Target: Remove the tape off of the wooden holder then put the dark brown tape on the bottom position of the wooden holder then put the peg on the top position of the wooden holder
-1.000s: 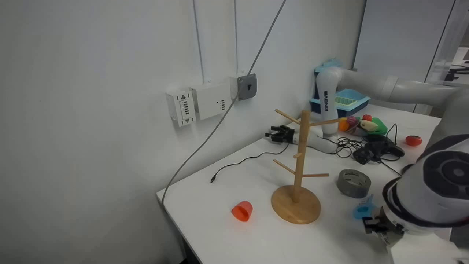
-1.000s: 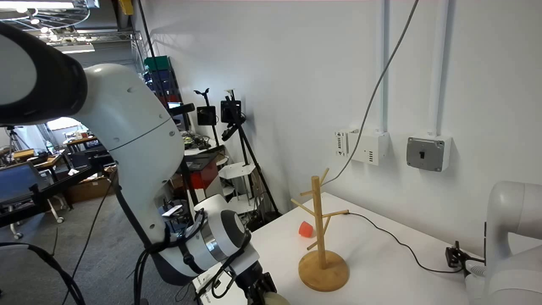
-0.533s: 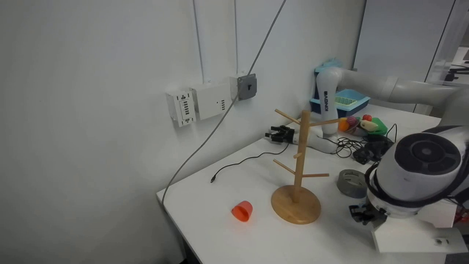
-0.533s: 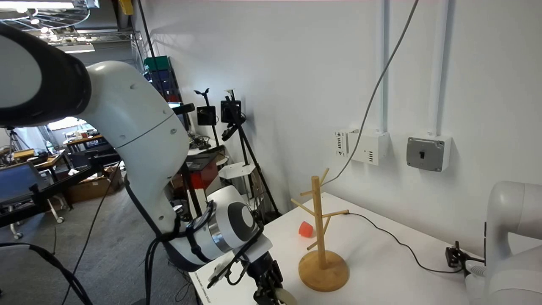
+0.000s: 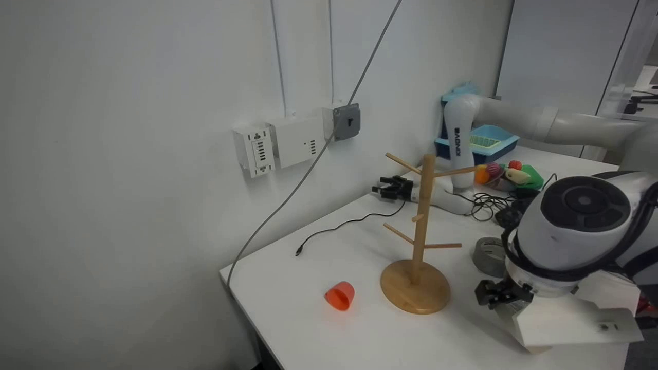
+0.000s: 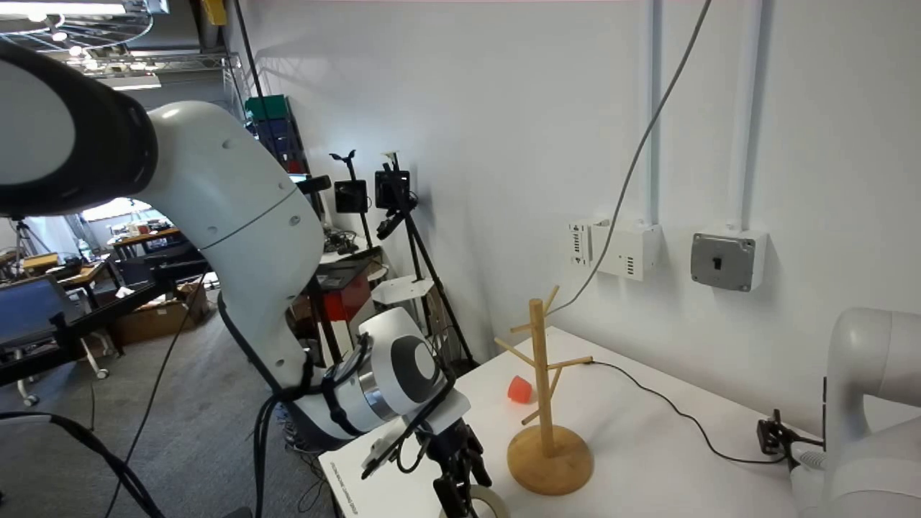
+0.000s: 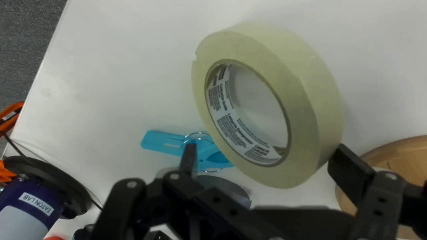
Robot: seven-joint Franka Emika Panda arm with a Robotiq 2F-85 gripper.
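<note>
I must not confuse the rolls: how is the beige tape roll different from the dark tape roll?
The beige tape roll is cream-coloured; the dark tape roll is grey-brown.
The beige tape roll is tilted, whereas the dark tape roll lies flat on the table.
Inside the beige tape roll I can read "Contractor Grade"; inside the dark tape roll, nothing legible.
Both are rings and off the wooden holder.

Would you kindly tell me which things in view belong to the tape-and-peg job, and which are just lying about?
For the job:
cream-beige tape
wooden holder
dark brown tape
light blue peg

Just lying about:
orange cup-like piece
colourful food-like pieces
blue tray
</note>
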